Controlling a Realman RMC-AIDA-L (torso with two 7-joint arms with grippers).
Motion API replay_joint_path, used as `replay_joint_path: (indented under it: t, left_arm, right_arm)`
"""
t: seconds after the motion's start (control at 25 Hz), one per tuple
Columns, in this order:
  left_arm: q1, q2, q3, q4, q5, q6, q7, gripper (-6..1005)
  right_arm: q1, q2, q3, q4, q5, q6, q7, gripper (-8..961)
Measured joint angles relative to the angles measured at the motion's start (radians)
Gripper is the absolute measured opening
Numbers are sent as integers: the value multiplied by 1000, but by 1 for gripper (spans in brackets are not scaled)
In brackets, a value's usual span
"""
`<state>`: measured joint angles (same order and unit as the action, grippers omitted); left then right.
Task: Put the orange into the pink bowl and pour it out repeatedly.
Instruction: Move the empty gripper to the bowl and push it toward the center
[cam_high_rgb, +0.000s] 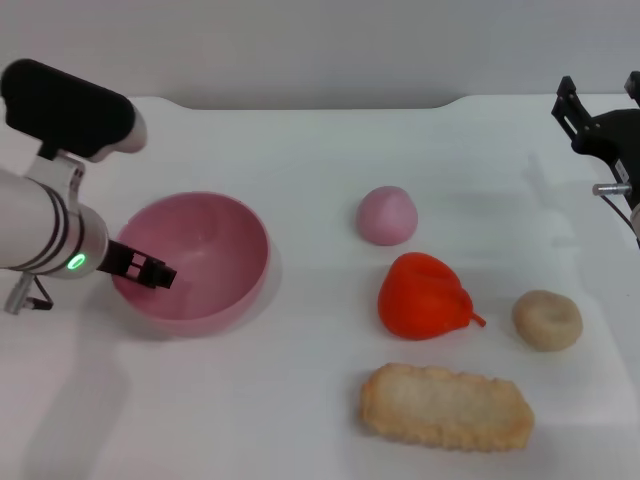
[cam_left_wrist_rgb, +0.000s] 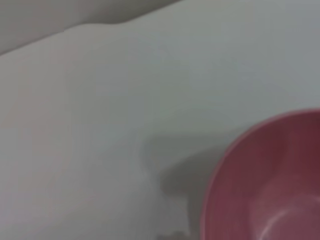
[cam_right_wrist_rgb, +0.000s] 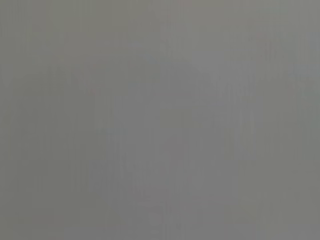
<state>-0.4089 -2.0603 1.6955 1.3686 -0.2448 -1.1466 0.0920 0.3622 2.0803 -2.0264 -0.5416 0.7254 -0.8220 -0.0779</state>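
The pink bowl stands on the white table at the left, and its rim also shows in the left wrist view. My left gripper sits over the bowl's left rim, shut on it, with one dark finger reaching inside. Nothing lies in the bowl. The orange, red-orange and lumpy with a small stem tip, rests on the table right of centre, well apart from the bowl. My right gripper hangs at the far right edge, raised, its two black fingers spread with nothing between them.
A small pink dome sits just behind the orange. A beige doughnut lies to its right, and a long beige biscuit-like piece lies in front of it. The table's back edge runs behind everything.
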Motion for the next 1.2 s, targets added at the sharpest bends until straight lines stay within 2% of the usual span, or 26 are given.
replay_joint_path:
  t: [0.12,0.36,0.52,0.88,1.0,1.2]
  left_arm:
    - [-11,1,5,-20,2,4,1,751]
    - [-21,0,51,-42,28,55,2,497]
    - [-21,-1,51,-41,29,62,-2,304]
    - [-22,-1,25,-36,24,75,-30,217]
    - [-24,1,22,-31,28,76,-33,215]
    - [-17,1,-55,20,20,65,-34,194]
  right_arm:
    - [0,0,0,-5,0,0,0,826]
    - [1,0,0,-6,0,0,0,826]
    - [1,0,0,-6,0,0,0,825]
    - [6,-2,4,-8,0,0,0,825]
    - [9,-2,6,-8,0,0,0,825]
    - [16,-3,8,-2,2,0,0,825]
